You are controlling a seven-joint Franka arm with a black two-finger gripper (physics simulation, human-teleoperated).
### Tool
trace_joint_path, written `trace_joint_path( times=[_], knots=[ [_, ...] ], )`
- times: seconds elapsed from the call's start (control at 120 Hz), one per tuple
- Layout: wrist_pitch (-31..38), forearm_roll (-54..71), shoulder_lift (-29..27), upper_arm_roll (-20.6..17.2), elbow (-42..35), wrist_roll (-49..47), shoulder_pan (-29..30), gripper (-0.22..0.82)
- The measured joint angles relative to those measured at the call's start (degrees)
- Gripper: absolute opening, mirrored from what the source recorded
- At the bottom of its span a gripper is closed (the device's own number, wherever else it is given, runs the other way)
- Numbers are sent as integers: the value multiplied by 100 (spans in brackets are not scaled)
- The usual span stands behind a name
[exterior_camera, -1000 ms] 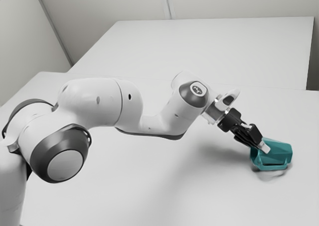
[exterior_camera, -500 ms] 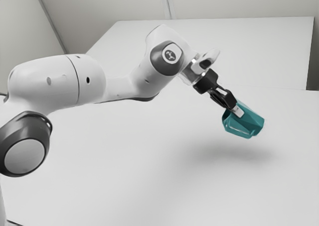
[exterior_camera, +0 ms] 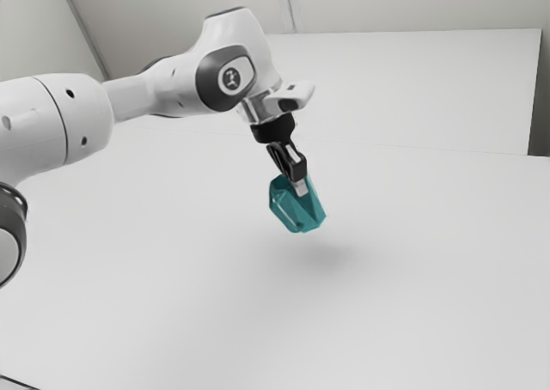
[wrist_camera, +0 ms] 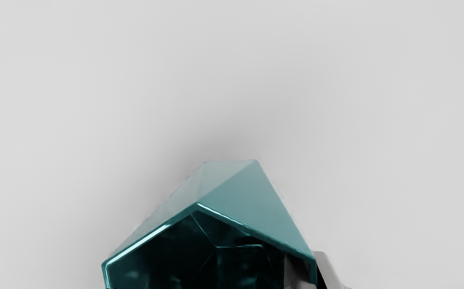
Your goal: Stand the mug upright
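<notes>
Above the bench [exterior_camera: 430,287], the claw [exterior_camera: 300,186] grips the mug [exterior_camera: 292,215] by its wall; its mouth faces up toward the hand, its long axis apparently slanting down toward the exterior view's right.

- Smooth, rounded white arm [exterior_camera: 82,119]
- Dark grey joint covers [exterior_camera: 209,88], one bearing a round emblem [exterior_camera: 232,79]
- Small dark holes [exterior_camera: 70,93]
- Black gripper [exterior_camera: 300,187], pale fingertips [exterior_camera: 301,186]

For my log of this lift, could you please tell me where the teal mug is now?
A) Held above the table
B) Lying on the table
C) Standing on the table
A, since the jaws pinch the mug by its wall and its shadow falls apart from it on the table.
</notes>
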Motion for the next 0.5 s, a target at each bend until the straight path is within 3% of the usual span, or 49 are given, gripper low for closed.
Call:
trace_joint_path(
  times=[0.5],
  knots=[
    [-100, 1485, -1117, -148, -1504, -877, 495, -18]
  ],
)
